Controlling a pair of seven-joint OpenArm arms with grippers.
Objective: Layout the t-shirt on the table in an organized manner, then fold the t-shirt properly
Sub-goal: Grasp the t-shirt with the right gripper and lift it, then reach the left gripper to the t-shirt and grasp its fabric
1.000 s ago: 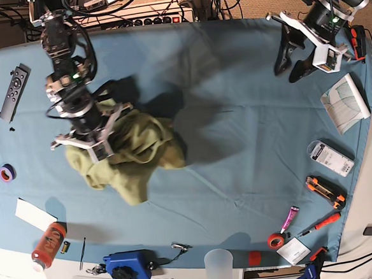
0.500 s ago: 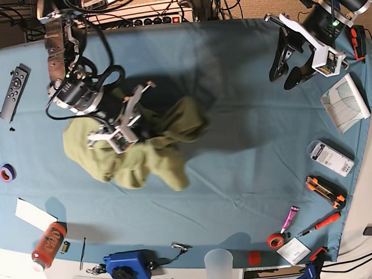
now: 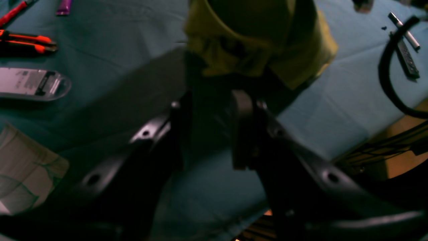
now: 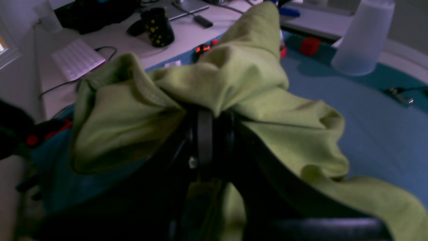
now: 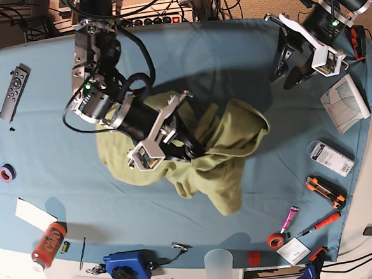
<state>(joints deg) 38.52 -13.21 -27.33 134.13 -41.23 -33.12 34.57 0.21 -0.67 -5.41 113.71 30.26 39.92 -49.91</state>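
Shirt position: the t-shirt (image 5: pixel 228 146) is a crumpled olive heap near the middle of the bench (image 5: pixel 244 65), one part lifted and bunched, the rest draped down toward the near edge.
Right fingers: the right gripper (image 5: pixel 190 149) has its fingers pressed together, pinching a gathered fold of the t-shirt; in the right wrist view the cloth (image 4: pixel 234 83) balloons up on both sides of the grip.
Left fingers: the left gripper (image 5: pixel 282 66) hangs over the far right corner of the bench with its fingers spread and nothing between them.
Key relation: from the left fingers the shirt lies toward the bench's middle and near edge, well apart; the left wrist view shows it straight ahead beyond the fingertips. The right arm is on it, the left has all the reach to make.
Long axis: no clear one; the heap runs loosely from the far middle toward the near edge.
Judgement: spreading likely needs the left fingers to take a free edge opposite the pinch.
Material: soft matte cotton, thick rounded folds, limp, no print showing.
Bench cover: smooth light-blue cloth, faint creases.
Edges: a remote (image 5: pixel 13 91) by the left edge, orange tools (image 5: pixel 324 190) by the right.
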